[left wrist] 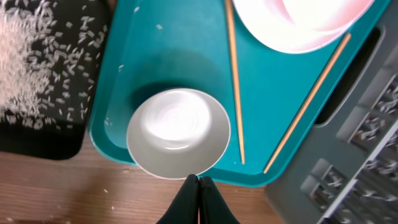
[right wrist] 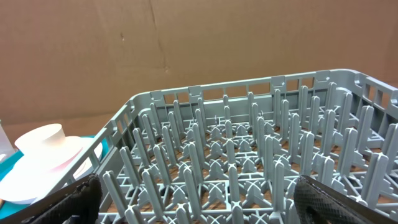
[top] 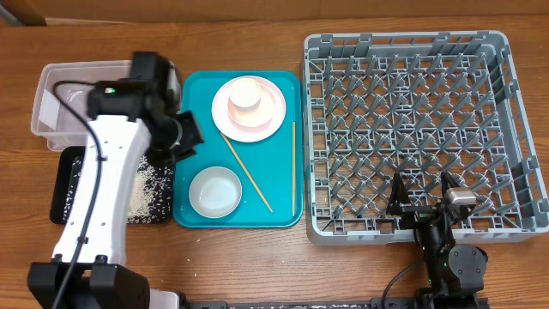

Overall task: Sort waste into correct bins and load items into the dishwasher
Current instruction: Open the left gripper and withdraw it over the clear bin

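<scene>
Seen from overhead, with 12 o'clock at the far edge of the bench (top: 257, 257), the teal tray (top: 196, 103) lies at the centre. The grey dish rack (top: 412, 129) is just beside it at 3 o'clock. At 9 o'clock are the clear tub (top: 51, 107) and, nearer, the black tray (top: 67, 184).

On the teal tray the pink plate (top: 268, 120) sits at 12 o'clock and carries the small cream cup (top: 247, 93). The white bowl (top: 214, 190) is at 7 o'clock. One chopstick (top: 249, 172) runs diagonally between plate and bowl, and the other chopstick (top: 293, 167) lies along the 3 o'clock rim. Rice grains (top: 150, 189) are spread over the black tray.

The left arm (top: 103, 172) reaches over the black tray. Its dark wrist hides the left jaws in this view.

The left wrist view shows them. The left jaws are pressed together with nothing between them, their tips at the bowl's 6 o'clock rim in that picture. I cannot tell whether they touch the bowl. This view also shows the bowl's bare inside and a few stray grains on the teal tray and on the bench.

From above, the right arm (top: 446, 249) sits at the rack's 6 o'clock wall.

The right wrist view shows the right jaws spread wide and holding nothing, one dark finger (right wrist: 81, 199) in each lower corner. It looks across the rack's upright pegs (right wrist: 249, 143), all bare. At 9 o'clock in that picture, past the rack wall, the plate and cup appear side-on, and a brown cardboard wall (right wrist: 186, 43) stands behind.
</scene>
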Tool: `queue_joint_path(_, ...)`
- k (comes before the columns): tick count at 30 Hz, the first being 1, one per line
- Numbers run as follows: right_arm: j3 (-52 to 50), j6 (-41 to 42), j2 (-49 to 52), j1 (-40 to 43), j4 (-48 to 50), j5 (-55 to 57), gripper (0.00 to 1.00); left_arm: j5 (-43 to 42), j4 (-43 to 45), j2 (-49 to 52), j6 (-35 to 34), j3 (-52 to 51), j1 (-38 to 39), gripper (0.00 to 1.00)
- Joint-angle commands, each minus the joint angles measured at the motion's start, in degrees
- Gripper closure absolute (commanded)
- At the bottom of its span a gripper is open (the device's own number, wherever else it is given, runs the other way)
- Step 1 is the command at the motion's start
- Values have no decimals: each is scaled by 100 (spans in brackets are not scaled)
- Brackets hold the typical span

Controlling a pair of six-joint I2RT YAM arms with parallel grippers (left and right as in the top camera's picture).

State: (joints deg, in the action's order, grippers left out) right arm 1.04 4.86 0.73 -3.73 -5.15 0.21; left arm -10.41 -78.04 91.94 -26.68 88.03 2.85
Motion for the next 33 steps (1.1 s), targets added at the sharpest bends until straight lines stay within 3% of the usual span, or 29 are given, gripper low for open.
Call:
queue_joint_path(1, -59, -20, -57, 33, 35, -33, 0, -887, -98, -52, -15, 63, -310, 96)
queue_joint_path(13, -59, -20, -57, 33, 35, -33, 0, -879, 289, -50, -42, -669, 251, 94)
queue_joint_path(15, -59, -20, -57, 33, 35, -33, 0, -868, 337, -46, -39, -817, 328, 81)
queue_joint_path(17, -59, -20, -57, 33, 35, -33, 0, -866, 402, -46, -39, -977, 396, 61)
queue_joint_path(19, -59, -20, -57, 33, 35, -33, 0, -866, 472, -46, -39, -1084, 428, 55)
queue_joint_path(20, -59, -20, -57, 33, 35, -33, 0, -866, 492, -46, -39, -1128, 437, 58)
queue_joint_path(21, -59, -20, -57, 33, 35, -33, 0, -859, 507, -46, -37, -1154, 435, 85)
queue_joint_path(22, -59, -50, -57, 33, 66, -11, 0, -833, 531, -46, -35, -1154, 435, 96)
queue_joint_path(27, -57, -37, -57, 26, 195, -57, 0, -719, 872, -46, -127, -1147, 173, 96)
queue_joint_path(33, -57, 28, -57, 22, 796, -315, 0, -903, 1491, -46, -955, -1145, -437, 96)
